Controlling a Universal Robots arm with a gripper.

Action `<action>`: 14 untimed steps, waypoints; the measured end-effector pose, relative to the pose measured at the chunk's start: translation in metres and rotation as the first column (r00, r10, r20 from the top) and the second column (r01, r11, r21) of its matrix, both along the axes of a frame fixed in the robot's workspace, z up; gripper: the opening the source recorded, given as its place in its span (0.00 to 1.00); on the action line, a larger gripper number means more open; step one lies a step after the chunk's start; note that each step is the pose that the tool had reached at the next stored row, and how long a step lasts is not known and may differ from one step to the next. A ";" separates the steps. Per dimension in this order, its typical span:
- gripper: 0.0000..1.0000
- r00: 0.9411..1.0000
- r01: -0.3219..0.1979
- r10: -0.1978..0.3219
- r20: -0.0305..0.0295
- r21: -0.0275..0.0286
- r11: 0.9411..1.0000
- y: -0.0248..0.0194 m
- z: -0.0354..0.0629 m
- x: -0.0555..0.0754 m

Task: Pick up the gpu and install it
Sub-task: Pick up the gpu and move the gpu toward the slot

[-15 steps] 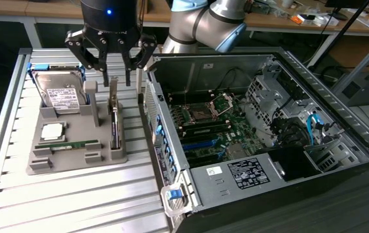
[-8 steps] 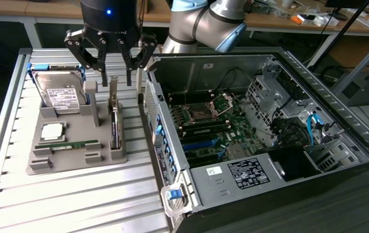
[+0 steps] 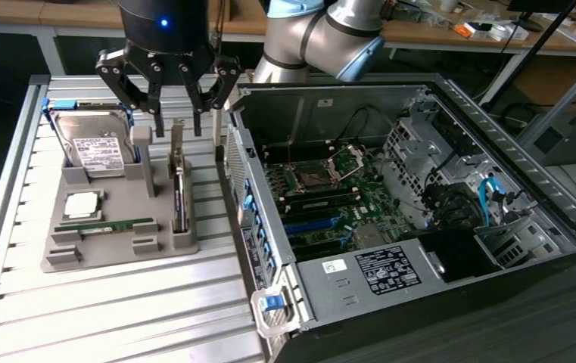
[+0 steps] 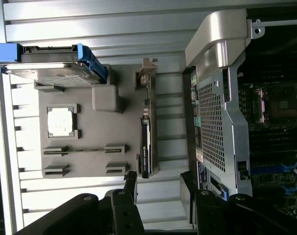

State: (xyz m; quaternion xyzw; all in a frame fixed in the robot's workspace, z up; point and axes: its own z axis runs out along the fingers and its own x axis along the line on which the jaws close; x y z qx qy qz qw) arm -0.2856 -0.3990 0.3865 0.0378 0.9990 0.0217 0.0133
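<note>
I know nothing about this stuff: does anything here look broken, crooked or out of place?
Nothing stands out. The gpu stands on edge in its slot of the gray holder, the hard drive sits tidily in its own, and the computer case lies open beside them. The end effector hangs open above the gpu.

The slatted metal tabletop (image 3: 116,318) beneath me carried two things. A grey moulded parts tray (image 3: 116,246) lay flat on the slats. An open computer case (image 3: 359,280) lay on its side just beside the tray, at its three o'clock in the exterior view.
</note>
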 end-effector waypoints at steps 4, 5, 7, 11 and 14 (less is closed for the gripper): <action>0.48 1.000 0.000 0.000 0.000 0.000 1.000 0.0000 -0.0027 -0.001; 0.48 1.000 0.000 0.000 0.000 0.000 1.000 0.0001 -0.0033 -0.001; 0.48 1.000 0.000 0.000 0.000 0.000 1.000 0.0001 -0.0044 -0.002; 0.48 1.000 0.000 0.000 0.000 0.000 1.000 0.0000 -0.0065 -0.003; 0.48 1.000 0.000 0.000 0.000 0.000 1.000 0.0000 -0.0081 -0.003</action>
